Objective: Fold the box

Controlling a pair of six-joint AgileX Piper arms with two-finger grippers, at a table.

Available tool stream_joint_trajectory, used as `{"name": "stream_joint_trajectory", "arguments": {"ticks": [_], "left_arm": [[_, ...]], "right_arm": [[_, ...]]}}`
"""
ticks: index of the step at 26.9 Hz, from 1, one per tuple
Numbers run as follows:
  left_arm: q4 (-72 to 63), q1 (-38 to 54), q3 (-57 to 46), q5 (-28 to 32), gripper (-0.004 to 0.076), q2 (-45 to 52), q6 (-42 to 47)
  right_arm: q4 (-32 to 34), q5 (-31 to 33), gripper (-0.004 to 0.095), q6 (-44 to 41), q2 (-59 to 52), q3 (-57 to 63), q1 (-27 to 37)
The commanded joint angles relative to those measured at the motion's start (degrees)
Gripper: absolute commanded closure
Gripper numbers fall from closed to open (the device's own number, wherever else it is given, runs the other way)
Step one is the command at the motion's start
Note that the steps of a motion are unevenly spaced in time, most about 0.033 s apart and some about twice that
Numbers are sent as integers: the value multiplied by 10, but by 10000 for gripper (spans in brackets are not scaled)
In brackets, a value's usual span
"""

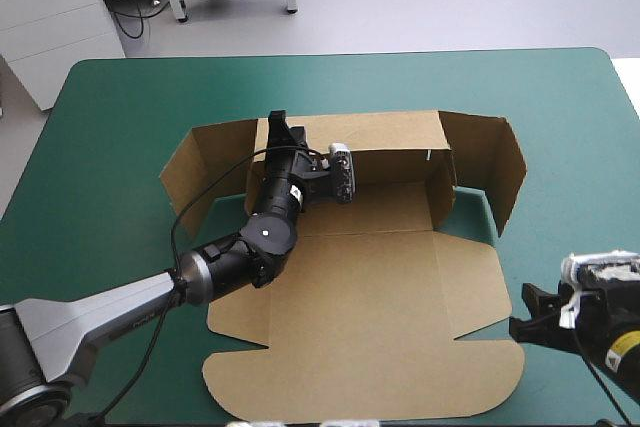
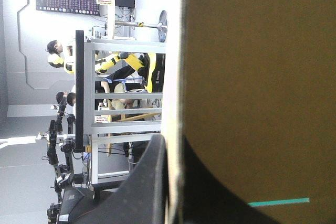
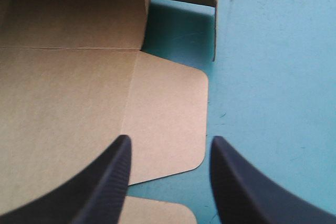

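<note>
Brown cut-board box [image 1: 380,297] at mid-counter on the teal-green cover [image 1: 120,107], half formed. Far long wall [image 1: 390,137] raised upright. At each end of it a standing wing: left wing [image 1: 195,172] and right wing [image 1: 495,167], both angled toward the near side. Short inner wall [image 1: 443,187] up at the right end of the tray floor. Near half of the box flat on the cover: a wide lid panel with a rounded side flap [image 1: 470,282] at its right edge and rounded tabs at the near corners.

Left pincer [image 1: 282,137] reaching in from the near left, over the flat board. Clamped on the top edge of the far long wall, toward its left end. Seen from the left wrist: board edge held between the two black fingers [image 2: 149,182], all but together, one on each face of the wall. Brown board filling the view on one side, with a thin strip of teal-green cover past it.

Right pincer [image 1: 525,312] well apart from the left pincer, off the box's near right corner area, over bare cover just right of the rounded side flap. Seen from the right wrist: fingers spread wide, nothing between them. Rounded side flap ahead of the left-hand finger, bare cover ahead of the other, standing edge of the right wing farther ahead. Hovering or resting on the cover: cannot tell.
</note>
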State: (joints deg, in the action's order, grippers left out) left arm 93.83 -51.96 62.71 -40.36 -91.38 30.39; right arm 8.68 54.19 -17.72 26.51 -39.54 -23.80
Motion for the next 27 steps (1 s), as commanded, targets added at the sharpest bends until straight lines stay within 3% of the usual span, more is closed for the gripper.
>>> {"name": "stream_joint_trajectory", "arguments": {"ticks": [1, 6, 11, 16, 17, 20, 22, 27], "left_arm": [[28, -6, 15, -15, 756, 25, 12], [28, -8, 15, -17, 756, 25, 9], [29, -10, 15, -17, 756, 25, 6], [29, -10, 15, -31, 756, 25, 6], [29, -10, 15, -32, 756, 25, 6], [30, -10, 15, -29, 756, 25, 6], [30, -10, 15, -28, 756, 25, 6], [30, -10, 15, -26, 756, 25, 6]], "right_arm": [[59, -43, 185, -17, 83, -63, 3], [132, -33, 143, -39, 211, -176, 3], [148, -14, 143, -28, 331, -294, 18], [63, -14, 143, 51, 435, -409, 92], [-14, -8, 143, 109, 477, -460, 137], [-104, 16, 143, 167, 538, -529, 198], [-137, 45, 143, 187, 597, -592, 229], [-138, 84, 145, 197, 698, -684, 237]]}}
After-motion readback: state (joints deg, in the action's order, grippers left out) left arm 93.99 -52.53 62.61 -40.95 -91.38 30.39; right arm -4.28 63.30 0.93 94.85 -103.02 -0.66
